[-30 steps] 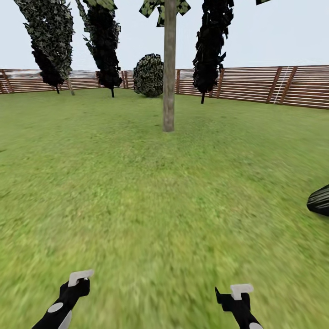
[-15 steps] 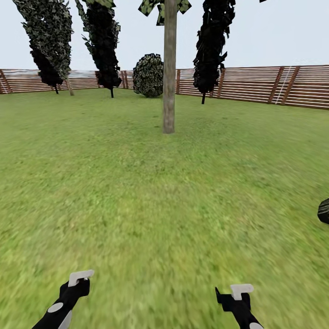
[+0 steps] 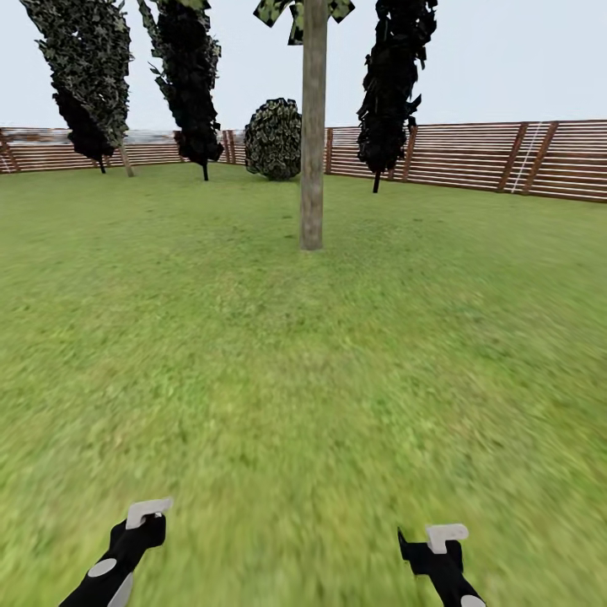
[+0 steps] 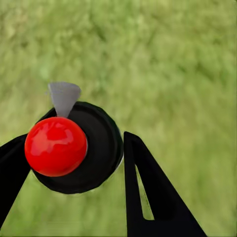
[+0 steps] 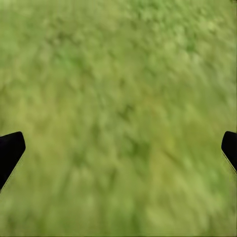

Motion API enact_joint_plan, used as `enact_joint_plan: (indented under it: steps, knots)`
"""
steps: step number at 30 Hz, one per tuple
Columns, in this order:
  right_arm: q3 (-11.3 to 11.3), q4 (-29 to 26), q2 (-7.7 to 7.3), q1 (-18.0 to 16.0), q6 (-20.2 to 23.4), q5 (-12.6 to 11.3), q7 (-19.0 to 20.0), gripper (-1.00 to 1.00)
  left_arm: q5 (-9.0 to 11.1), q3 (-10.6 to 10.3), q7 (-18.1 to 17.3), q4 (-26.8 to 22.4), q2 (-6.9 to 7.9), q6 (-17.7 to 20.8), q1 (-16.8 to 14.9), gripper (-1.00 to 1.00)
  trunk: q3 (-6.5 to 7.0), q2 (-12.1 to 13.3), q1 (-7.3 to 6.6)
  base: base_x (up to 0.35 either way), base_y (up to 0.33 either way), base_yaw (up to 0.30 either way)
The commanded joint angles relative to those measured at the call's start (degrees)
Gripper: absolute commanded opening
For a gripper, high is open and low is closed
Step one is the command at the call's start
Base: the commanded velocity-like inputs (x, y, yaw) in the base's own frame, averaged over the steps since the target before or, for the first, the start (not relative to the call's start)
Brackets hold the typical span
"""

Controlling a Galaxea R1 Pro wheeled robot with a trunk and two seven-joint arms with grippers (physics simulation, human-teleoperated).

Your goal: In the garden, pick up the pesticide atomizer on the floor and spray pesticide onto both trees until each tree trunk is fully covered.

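Left gripper clenching the sprayer, round black body squeezed between the fingers: probably light, hard, slippery. Right gripper spread wide, holding nothing.

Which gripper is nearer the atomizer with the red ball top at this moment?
Left. The left gripper has the atomizer between its fingers, apparently gripped. The right gripper hangs open over bare grass.
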Motion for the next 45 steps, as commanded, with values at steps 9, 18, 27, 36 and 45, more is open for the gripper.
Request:
enact_joint_plan:
  steps: [9, 18, 27, 36, 45]
  knots:
    - [0.00, 0.05, -0.02, -0.03, -0.17, 0.17, -0.02, 1.00, 0.52, -0.11, 0.05, 0.04, 0.01, -0.18, -0.03, -1.00, -0.05, -0.02, 0.02, 0.337, 0.000, 0.000]
    - [0.00, 0.02, -0.09, -0.03, -0.17, 0.17, -0.02, 1.00, 0.54, -0.11, 0.05, -0.01, 0.01, -0.13, -0.03, -1.00, -0.05, -0.02, 0.02, 0.337, 0.000, 0.000]
    - [0.04, -0.03, -0.11, -0.03, -0.17, 0.16, -0.02, 1.00, 0.54, -0.11, 0.05, -0.05, 0.01, -0.18, -0.03, -1.00, -0.05, -0.02, 0.02, 0.337, 0.000, 0.000]
    - [0.06, 0.05, -0.09, -0.03, -0.17, 0.17, -0.02, 1.00, 0.52, -0.11, 0.05, -0.02, 0.01, -0.13, -0.03, -1.00, -0.05, -0.02, 0.02, 0.337, 0.000, 0.000]
    - [0.03, 0.05, -0.06, -0.03, -0.17, 0.17, -0.02, 1.00, 0.52, -0.11, 0.05, 0.04, 0.01, -0.09, -0.03, -1.00, -0.05, -0.02, 0.02, 0.337, 0.000, 0.000]
